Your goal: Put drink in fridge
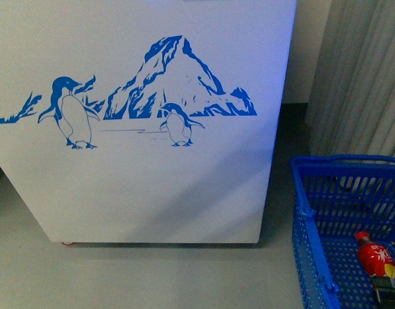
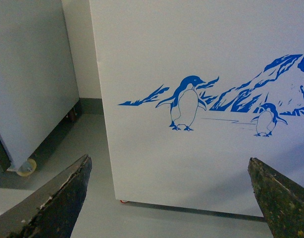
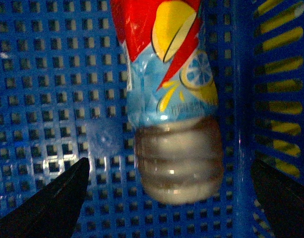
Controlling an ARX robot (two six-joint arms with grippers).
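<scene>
The fridge fills the front view with its white side and its blue penguin-and-mountain picture. Its lids are out of view. The drink, red-capped with a red label, lies on the floor of a blue basket at the lower right. In the right wrist view the drink lies base-first between the wide-apart fingers of my open right gripper, neither finger touching it. My left gripper is open and empty, low above the floor, facing the fridge.
A plain grey-white cabinet on casters stands left of the fridge, with a narrow gap between them. Pale curtains hang behind the basket. The basket's mesh wall is close beside the drink. The floor is grey.
</scene>
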